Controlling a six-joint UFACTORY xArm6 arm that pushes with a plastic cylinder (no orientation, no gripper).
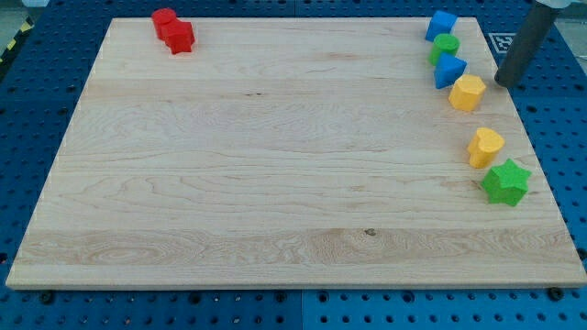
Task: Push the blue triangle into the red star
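Note:
The blue triangle lies near the board's top right, between a green cylinder above it and a yellow hexagon below it, touching both. The red star lies at the board's top left, touching a red cylinder at its upper left. My tip is at the view's right of the blue triangle, about sixty pixels away, close to the yellow hexagon's right side and not touching it.
A blue cube sits above the green cylinder at the top right corner. A yellow heart-like block and a green star lie lower along the right edge. The wooden board rests on a blue perforated table.

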